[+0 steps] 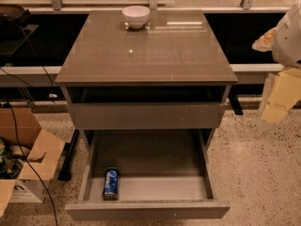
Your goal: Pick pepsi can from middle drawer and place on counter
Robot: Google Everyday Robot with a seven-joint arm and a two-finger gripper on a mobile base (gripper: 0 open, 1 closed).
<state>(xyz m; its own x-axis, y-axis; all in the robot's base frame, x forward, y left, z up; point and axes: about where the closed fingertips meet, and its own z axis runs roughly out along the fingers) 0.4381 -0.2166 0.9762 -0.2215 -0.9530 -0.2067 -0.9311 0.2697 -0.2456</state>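
Note:
The pepsi can (111, 183), blue with white lettering, is in the front left corner of the middle drawer (155, 161). The drawer is pulled out wide toward me, and the rest of its grey floor is bare. The counter (155, 51) is the glossy grey-brown top above it. My gripper (276, 100) is at the right edge of the view, beige under a white arm part. It hangs beside the cabinet at about counter height, far from the can and holding nothing that I can see.
A white bowl (136, 16) stands at the back middle of the counter. A flat grey front panel (146, 116) sits between counter and drawer. An open cardboard box (28, 159) and black cables (21, 126) lie on the speckled floor at left.

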